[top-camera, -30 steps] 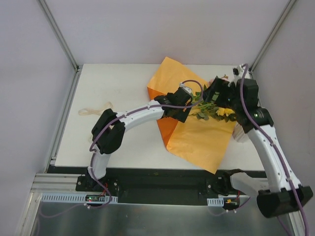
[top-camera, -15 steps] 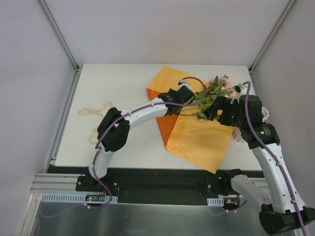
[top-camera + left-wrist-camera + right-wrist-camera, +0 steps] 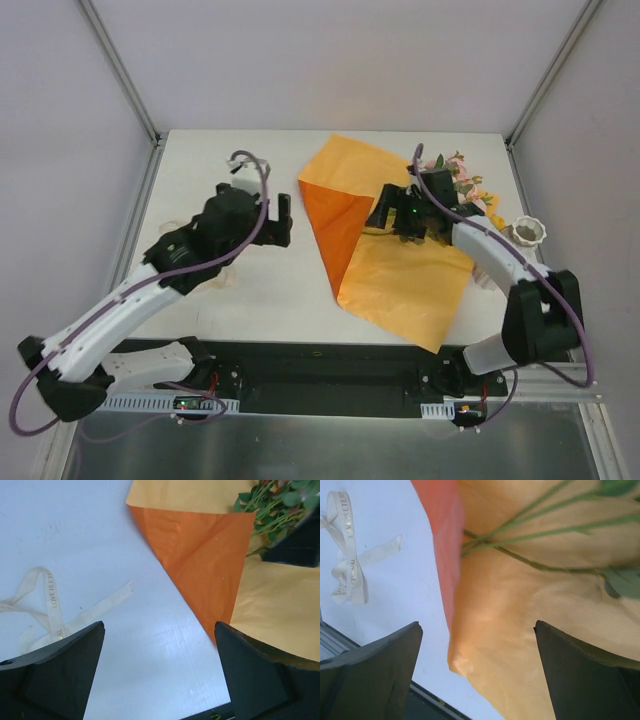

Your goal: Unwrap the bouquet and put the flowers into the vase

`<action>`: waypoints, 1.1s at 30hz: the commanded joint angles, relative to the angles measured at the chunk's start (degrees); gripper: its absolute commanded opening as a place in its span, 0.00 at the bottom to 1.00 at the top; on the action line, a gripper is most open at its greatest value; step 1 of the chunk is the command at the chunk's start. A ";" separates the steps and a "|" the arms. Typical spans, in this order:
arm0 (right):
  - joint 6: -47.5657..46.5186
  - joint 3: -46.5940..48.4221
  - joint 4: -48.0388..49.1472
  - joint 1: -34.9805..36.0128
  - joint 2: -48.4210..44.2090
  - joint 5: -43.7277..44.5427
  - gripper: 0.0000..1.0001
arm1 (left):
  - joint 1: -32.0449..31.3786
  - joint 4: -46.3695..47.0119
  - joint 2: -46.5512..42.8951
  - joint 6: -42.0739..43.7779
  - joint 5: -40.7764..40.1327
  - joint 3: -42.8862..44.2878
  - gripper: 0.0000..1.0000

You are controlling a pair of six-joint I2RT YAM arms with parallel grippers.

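The bouquet is unwrapped: its orange paper sheet (image 3: 400,275) lies spread on the table with one flap folded over, darker orange (image 3: 205,555). The flowers (image 3: 458,172), pink and yellow roses on green stems (image 3: 530,530), lie on the sheet's far right corner. The small white vase (image 3: 527,232) stands upright by the table's right edge. My left gripper (image 3: 284,220) is open over bare table left of the sheet, nothing between its fingers (image 3: 159,630). My right gripper (image 3: 383,215) is open over the paper just short of the stem ends (image 3: 478,627).
The cream ribbon (image 3: 50,610) lies loose on the white table at the left, partly under my left arm in the top view, and also shows at the right wrist view's left edge (image 3: 347,565). Grey walls and metal posts enclose the table.
My left arm pulled back left off the sheet and away from the flowers, its jaws narrowing then opening again. My right gripper swung left over the sheet to the stem ends.
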 commanded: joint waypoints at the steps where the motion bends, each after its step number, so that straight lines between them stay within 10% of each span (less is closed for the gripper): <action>1: -3.06 10.42 8.73 7.84 13.98 -1.60 0.98 | 0.55 -1.69 -11.56 -0.72 1.06 -6.73 0.92; 16: -4.21 24.95 3.12 36.51 31.70 4.38 0.98 | 0.64 -2.92 -16.10 1.04 -1.76 -6.47 0.95; 27: -2.72 7.46 -6.10 27.38 -1.48 21.37 0.99 | 13.46 7.44 -3.36 -5.64 31.88 -3.76 0.99; 33: -3.42 5.00 -17.27 23.87 -17.66 37.14 1.00 | 13.65 8.07 18.76 -2.21 37.00 7.93 0.90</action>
